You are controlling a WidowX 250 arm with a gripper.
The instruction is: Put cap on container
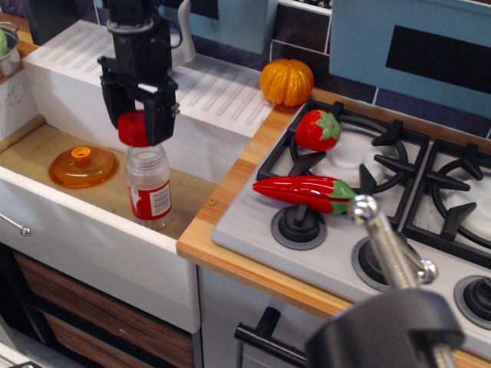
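Observation:
The container [149, 186] is a clear jar with a red and white label, standing upright in the sink. My gripper [136, 125] is shut on the red cap [133, 128] and holds it just above the jar's open mouth, slightly to the left of it. The cap's lower edge is close to the jar's neck. I cannot tell whether they touch.
An orange translucent lid with a knob [83, 165] lies in the sink left of the jar. The white sink wall [92, 230] is in front. An orange pumpkin [287, 81], a strawberry [317, 129] and a red chili [305, 192] lie by the stove [383, 199] at right.

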